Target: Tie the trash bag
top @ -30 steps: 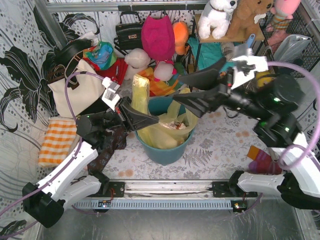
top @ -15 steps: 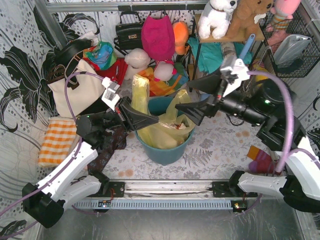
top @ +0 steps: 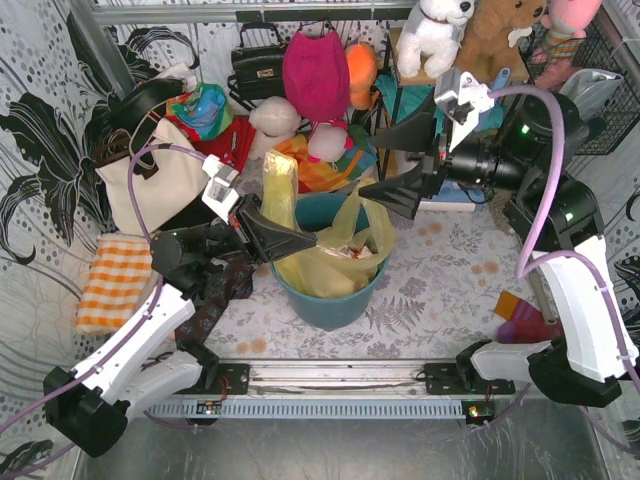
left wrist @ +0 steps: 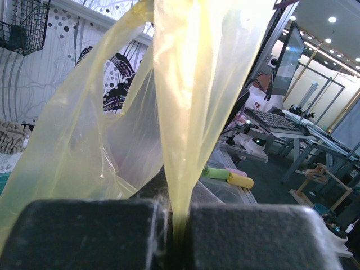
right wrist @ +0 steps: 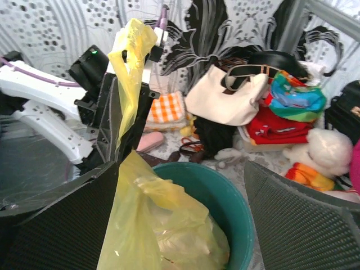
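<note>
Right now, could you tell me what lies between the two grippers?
The trash bag in its bin: one flap pinched in the left gripper, the other loose before the right gripper; the right wrist view shows it.

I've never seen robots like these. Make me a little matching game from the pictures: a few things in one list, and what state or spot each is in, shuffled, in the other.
Things:
1. left end effector
2. right end effector
3. trash bag
4. checked cloth

States and places:
A. open wide, holding nothing
B. yellow-green, sitting inside the teal bin
C. clamped on an upright strip of yellow plastic
D. orange and white, lying at the far left

Pairs: 1-C, 2-A, 3-B, 4-D
</note>
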Motion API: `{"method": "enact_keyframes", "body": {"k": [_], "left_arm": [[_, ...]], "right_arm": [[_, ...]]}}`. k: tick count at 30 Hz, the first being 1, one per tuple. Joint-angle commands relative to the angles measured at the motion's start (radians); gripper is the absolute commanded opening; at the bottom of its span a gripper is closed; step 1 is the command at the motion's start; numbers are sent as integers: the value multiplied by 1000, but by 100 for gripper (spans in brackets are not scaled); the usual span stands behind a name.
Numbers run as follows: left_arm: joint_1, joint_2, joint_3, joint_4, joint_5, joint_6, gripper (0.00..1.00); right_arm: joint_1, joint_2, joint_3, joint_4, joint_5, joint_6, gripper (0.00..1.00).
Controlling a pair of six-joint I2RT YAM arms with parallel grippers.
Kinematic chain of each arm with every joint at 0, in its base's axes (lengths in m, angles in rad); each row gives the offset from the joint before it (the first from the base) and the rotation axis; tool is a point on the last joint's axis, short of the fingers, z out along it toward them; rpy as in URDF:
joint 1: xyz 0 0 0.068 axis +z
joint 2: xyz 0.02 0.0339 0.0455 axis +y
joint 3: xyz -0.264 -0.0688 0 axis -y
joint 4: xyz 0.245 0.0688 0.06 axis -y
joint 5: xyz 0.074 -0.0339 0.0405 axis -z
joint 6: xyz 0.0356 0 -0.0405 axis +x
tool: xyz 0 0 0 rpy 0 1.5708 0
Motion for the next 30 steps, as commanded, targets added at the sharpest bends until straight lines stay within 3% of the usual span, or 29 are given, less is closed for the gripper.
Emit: {"method": "enact_keyframes", "body": {"k": [1,4,8,11,17,21,30], "left_arm": [[-6,-17,24,29,9,6,0],[-6,-15,27,26,13,5,0],[-6,-11,30,26,15,5,0],[-6,-6,31,26,14,4,0],[-8,-3,34,28,13,5,0],[-7,-2,34,27,11,6,0],[-8,2,39,27,15,5,0]], "right_arm": [[-121,22,-31,190,-416,173,94],[-196,0,-147,486,-578,404,94],[-235,-22,-351,1059,-694,818,92],[-235,-1,-409,1262,-723,984,88],[-235,13,-443,1316,-723,1019,77],[-235,18,-462,1343,-698,1021,82],[-193,49,-477,1415,-677,1060,83]]}}
